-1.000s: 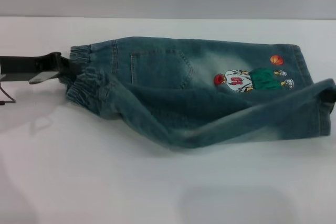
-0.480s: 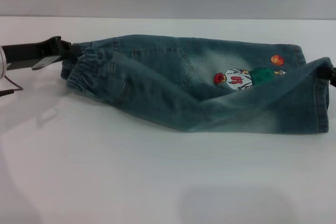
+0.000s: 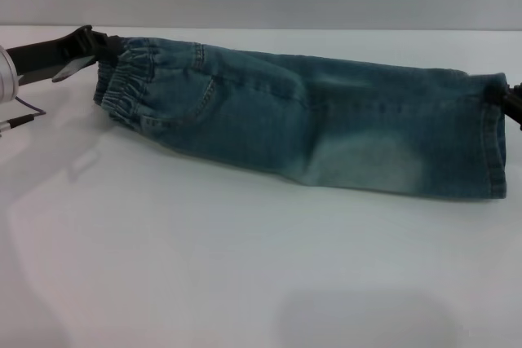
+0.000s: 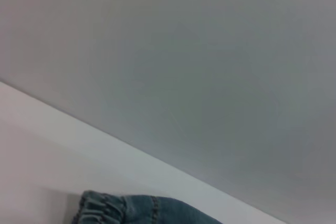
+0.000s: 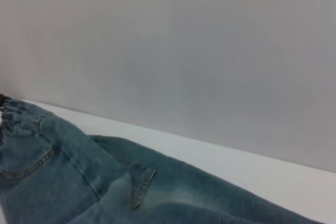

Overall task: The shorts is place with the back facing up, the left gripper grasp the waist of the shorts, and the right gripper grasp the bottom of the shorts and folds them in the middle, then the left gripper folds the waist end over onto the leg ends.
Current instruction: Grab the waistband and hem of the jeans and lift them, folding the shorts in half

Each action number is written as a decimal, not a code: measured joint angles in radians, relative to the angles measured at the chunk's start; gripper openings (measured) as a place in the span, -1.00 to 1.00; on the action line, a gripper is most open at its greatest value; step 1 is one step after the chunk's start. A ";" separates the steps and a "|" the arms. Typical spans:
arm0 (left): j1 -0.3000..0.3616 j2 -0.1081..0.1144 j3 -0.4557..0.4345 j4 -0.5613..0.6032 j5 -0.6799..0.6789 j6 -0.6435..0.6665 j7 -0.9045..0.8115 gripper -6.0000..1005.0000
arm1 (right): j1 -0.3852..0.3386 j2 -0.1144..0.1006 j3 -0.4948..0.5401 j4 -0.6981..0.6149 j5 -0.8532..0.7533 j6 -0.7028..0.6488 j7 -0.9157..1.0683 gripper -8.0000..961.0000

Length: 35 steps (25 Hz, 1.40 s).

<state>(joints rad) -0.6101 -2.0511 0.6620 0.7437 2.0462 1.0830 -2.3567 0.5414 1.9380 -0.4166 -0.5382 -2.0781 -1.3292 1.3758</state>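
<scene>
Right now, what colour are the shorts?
Blue-green faded denim shorts with a pale bleached patch; head view shows it best.

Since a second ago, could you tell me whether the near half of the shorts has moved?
Yes. The near half of the shorts has swung away from the camera toward the table's far edge, covering the embroidered figure.

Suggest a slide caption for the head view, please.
Shorts folded lengthwise on white table, left gripper at waistband, right gripper at hems.
</scene>
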 joint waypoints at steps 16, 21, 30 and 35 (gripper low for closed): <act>0.005 -0.003 0.001 -0.029 -0.080 -0.076 0.051 -0.91 | 0.044 0.015 0.000 0.044 0.039 0.152 0.003 -0.97; 0.003 -0.003 0.001 -0.029 -0.093 -0.078 0.060 -0.91 | 0.053 0.019 0.001 0.045 0.052 0.171 0.005 -0.96; 0.001 -0.002 0.000 -0.029 -0.097 -0.080 0.061 -0.91 | 0.056 0.022 -0.009 0.040 0.091 0.155 0.007 -0.96; -0.001 -0.001 -0.005 -0.029 -0.097 -0.080 0.061 -0.91 | 0.055 0.022 -0.010 0.036 0.091 0.137 0.005 -0.96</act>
<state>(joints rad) -0.6107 -2.0523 0.6574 0.7148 1.9495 1.0031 -2.2955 0.5967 1.9603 -0.4268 -0.5017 -1.9874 -1.1920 1.3806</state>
